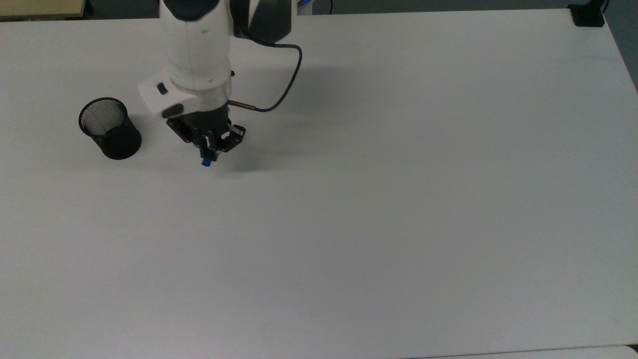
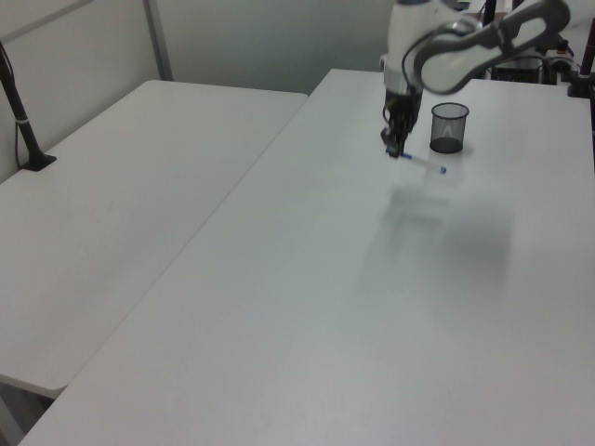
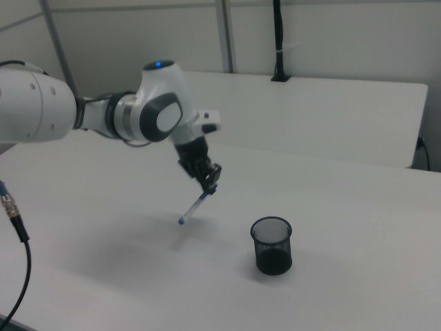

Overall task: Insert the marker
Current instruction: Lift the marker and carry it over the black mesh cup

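The white marker [image 3: 195,207] is showing blue ends, the mesh cup [image 3: 272,245] is looking black, the table [image 1: 398,224] is appearing white, and the arm [image 3: 103,114] is showing white with dark grey parts.

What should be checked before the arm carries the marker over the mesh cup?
1. Marker held in the gripper: ok, gripped near one end.
2. Marker clear of the table: ok, hanging tilted in the right view.
3. Mesh cup upright, mouth open: ok.
4. Cup free of contents: ok, mesh bottom visible in the top view.
5. Gripper above the cup mouth: not ok, apart from the cup.
6. Marker vertical for insertion: not ok, slanted.
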Tool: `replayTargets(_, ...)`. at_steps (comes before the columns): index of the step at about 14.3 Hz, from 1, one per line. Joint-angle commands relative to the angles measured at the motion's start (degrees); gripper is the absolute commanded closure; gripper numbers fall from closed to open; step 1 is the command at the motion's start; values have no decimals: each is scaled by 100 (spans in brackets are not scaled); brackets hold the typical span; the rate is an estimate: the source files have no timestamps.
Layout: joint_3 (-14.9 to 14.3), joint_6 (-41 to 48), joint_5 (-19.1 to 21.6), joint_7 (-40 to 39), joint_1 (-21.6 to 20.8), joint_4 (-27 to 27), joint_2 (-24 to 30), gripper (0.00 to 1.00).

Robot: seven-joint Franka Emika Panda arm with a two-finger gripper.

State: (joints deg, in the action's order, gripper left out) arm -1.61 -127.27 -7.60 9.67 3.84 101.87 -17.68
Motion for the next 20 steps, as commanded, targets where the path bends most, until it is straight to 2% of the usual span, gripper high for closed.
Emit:
replayTargets(1,30,-410,110,-236,511,-9,510,87)
replayTargets(7,-23,-1166,118,-1290,1398,17,687,86)
replayTargets(9,-23,-1631,118,-1353,1593,61,582,86)
replayTargets(17,-23,-1801,110,-1511,1760,254,309,86)
replayTargets(20,-23,-1801,110,-1520,1769,289,274,80)
